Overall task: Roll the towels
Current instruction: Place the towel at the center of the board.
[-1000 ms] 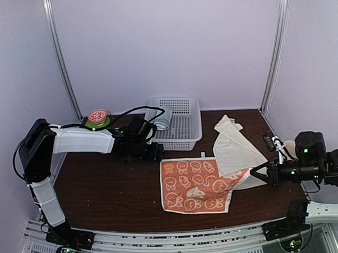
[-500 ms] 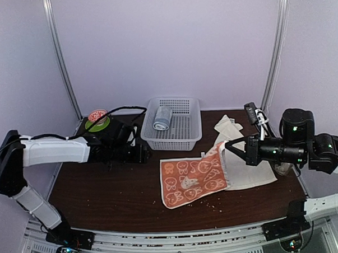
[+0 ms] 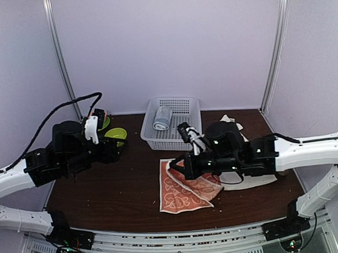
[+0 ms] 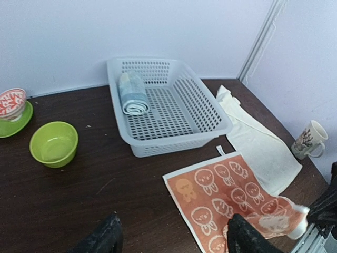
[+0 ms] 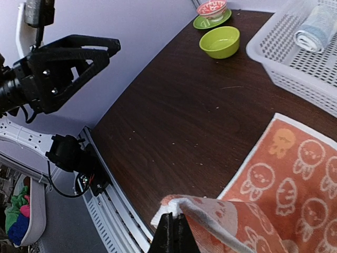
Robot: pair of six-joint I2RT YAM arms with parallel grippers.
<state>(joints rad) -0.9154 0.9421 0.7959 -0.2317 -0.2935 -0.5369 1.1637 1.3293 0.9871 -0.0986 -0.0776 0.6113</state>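
The salmon-orange towel (image 3: 182,192) with white animal prints lies at the table's front centre, its right side folded over to the left. My right gripper (image 3: 174,166) is shut on a corner of it and holds that corner lifted over the towel's left part; the wrist view shows the corner pinched (image 5: 174,220) above the towel (image 5: 287,176). The cream-white towel (image 3: 256,181) lies to the right, mostly hidden under my right arm; it shows whole in the left wrist view (image 4: 258,145). My left gripper (image 3: 113,151) is open and empty, raised at the left, its fingertips (image 4: 108,238) left of the orange towel (image 4: 221,192).
A white basket (image 3: 183,134) at the back centre holds a grey-blue rolled towel (image 3: 162,118). A green bowl (image 3: 117,132) and a red bowl on a green saucer (image 4: 11,103) stand at the back left. A mug (image 4: 309,140) stands at the far right.
My right gripper has carried the orange towel's right corner leftwards across the towel, folding it over. My left arm has drawn back to the left and risen, away from the basket.
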